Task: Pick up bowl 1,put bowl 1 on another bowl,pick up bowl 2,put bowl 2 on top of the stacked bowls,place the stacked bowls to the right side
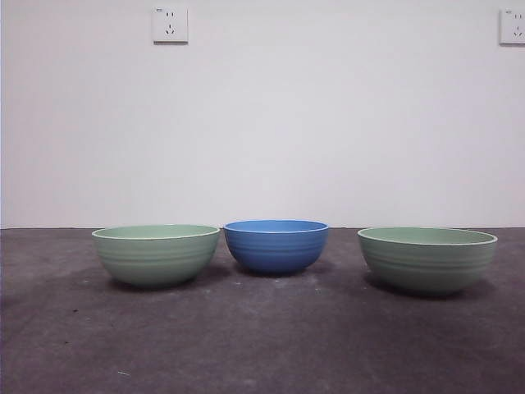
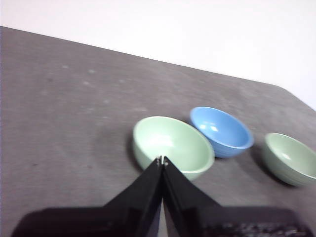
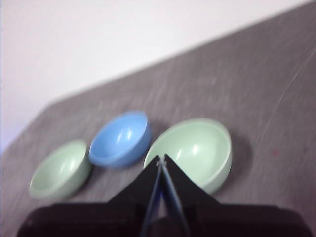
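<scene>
Three ribbed bowls stand apart in a row on the dark table. The blue bowl (image 1: 276, 245) is in the middle, with a pale green bowl (image 1: 156, 254) to its left and another pale green bowl (image 1: 426, 258) to its right. No arm shows in the front view. My left gripper (image 2: 162, 160) is shut and empty, raised over the table short of the left green bowl (image 2: 173, 145), with the blue bowl (image 2: 222, 131) beyond. My right gripper (image 3: 161, 159) is shut and empty, raised short of the right green bowl (image 3: 193, 150), beside the blue bowl (image 3: 121, 139).
A white wall with two power sockets (image 1: 170, 25) rises behind the table (image 1: 262, 345). Bare table surface spreads in front of the bowls and to both sides of the row.
</scene>
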Controlling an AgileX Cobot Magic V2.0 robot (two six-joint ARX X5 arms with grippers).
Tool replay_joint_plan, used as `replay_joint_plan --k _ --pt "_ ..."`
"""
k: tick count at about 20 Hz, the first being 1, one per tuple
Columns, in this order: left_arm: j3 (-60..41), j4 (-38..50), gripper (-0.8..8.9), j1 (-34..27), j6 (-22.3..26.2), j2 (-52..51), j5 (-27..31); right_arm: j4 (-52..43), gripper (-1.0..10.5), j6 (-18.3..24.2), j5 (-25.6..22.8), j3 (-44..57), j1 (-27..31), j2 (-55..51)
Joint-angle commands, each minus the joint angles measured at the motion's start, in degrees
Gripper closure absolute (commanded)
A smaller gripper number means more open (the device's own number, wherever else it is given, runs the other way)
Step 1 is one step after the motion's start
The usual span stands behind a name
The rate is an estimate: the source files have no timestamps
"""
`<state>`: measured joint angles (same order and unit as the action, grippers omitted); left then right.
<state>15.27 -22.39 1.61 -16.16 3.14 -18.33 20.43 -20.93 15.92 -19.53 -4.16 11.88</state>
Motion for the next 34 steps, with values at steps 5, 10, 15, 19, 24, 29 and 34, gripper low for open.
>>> replay_joint_plan --k 5,10,15,19,24,29,34 --pt "8.44 -8.04 8.21 -0.2 1.64 7.58 -7.56 16.2 9.6 10.58 5.57 -13.77 -0.07 10.56" --pt "14.36 -14.8 8.21 -0.17 5.97 15.1 -14.03 29.48 9.6 17.05 8.26 -23.89 -0.11 18.56" --pt "19.28 -21.88 8.21 -0.07 10.64 21.97 -18.12 39.93 9.6 22.8 8.2 -30.88 -0.13 24.9" --pt "22.4 -26.88 8.22 -0.07 15.3 26.32 -19.54 45.07 9.6 25.97 8.22 -33.16 -0.15 28.13" --pt "25.44 -30.47 8.22 -0.07 19.02 29.16 -19.43 46.1 9.6 25.99 8.2 -33.24 -0.15 29.35" --pt "26.45 -30.14 8.1 -0.07 19.23 29.31 -19.28 45.88 9.4 25.9 8.09 -33.24 -0.15 29.38" --pt "26.45 -29.59 2.68 -0.09 19.19 29.33 -19.19 45.57 5.7 24.3 8.04 -33.24 -0.13 29.4"
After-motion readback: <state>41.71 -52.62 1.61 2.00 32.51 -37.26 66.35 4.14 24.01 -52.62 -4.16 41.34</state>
